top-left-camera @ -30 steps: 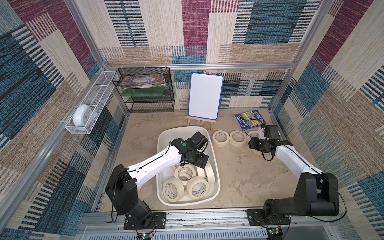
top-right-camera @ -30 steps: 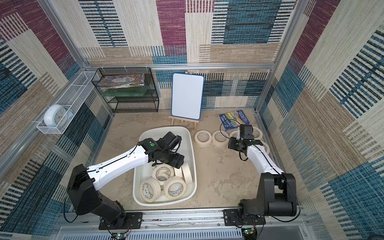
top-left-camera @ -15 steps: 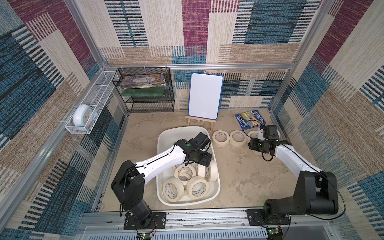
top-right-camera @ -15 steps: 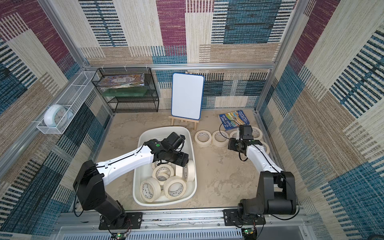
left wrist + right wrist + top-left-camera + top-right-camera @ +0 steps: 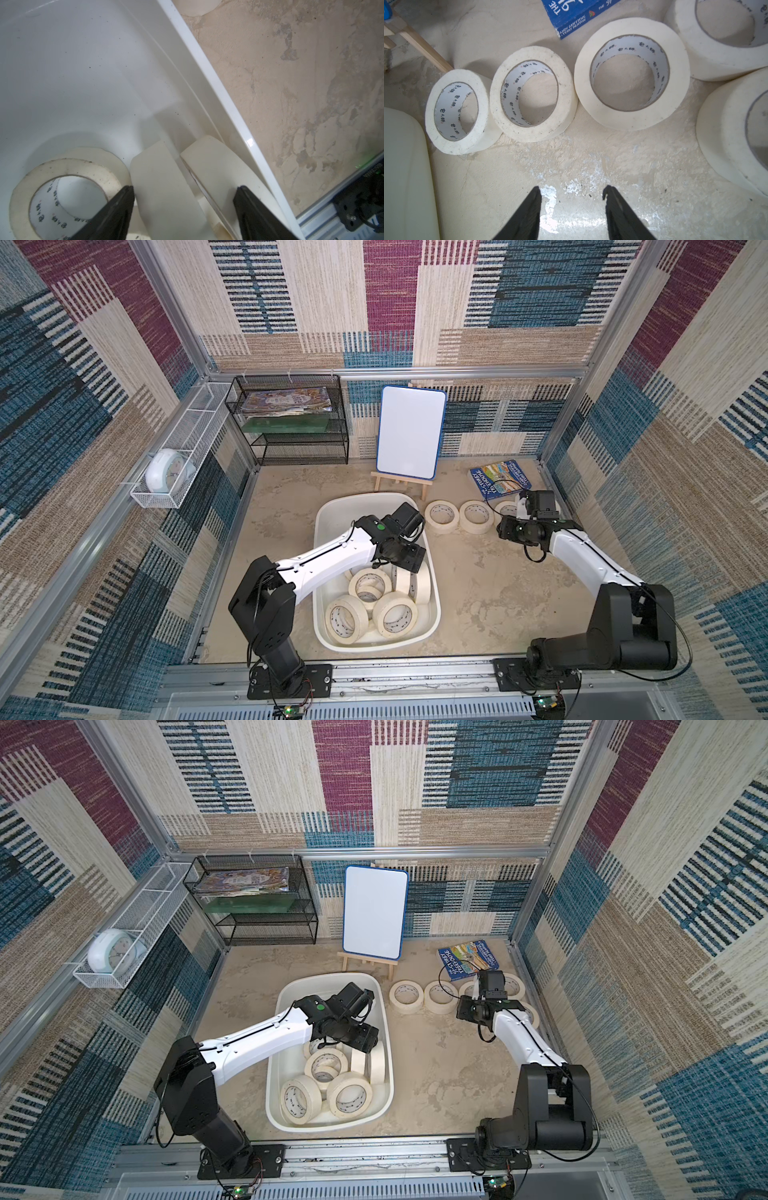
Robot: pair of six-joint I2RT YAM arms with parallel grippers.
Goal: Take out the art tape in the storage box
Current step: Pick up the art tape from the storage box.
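The storage box (image 5: 353, 510) is a white oblong tub in the middle of the floor. Several cream art tape rolls lie in its near half (image 5: 347, 620) (image 5: 349, 1094). Two rolls stand on edge against its right wall (image 5: 423, 585). My left gripper (image 5: 409, 562) (image 5: 185, 188) reaches down into the box, open, with its jaws astride those upright rolls (image 5: 162, 182) (image 5: 216, 168). Several more rolls (image 5: 441, 516) lie flat on the floor to the right of the box (image 5: 531, 93). My right gripper (image 5: 502, 526) (image 5: 572, 189) hangs open and empty over bare floor just short of them.
A whiteboard on a wooden easel (image 5: 409, 433) stands behind the box. A blue book (image 5: 500, 481) lies at the back right. A black mesh shelf (image 5: 291, 423) sits at the back left. A white wire basket with a clock (image 5: 166, 472) hangs on the left wall.
My left gripper has shifted nearer and rightward inside the box onto the upright rolls, and its jaws have narrowed a little. The right arm has barely moved, and its jaws have narrowed slightly.
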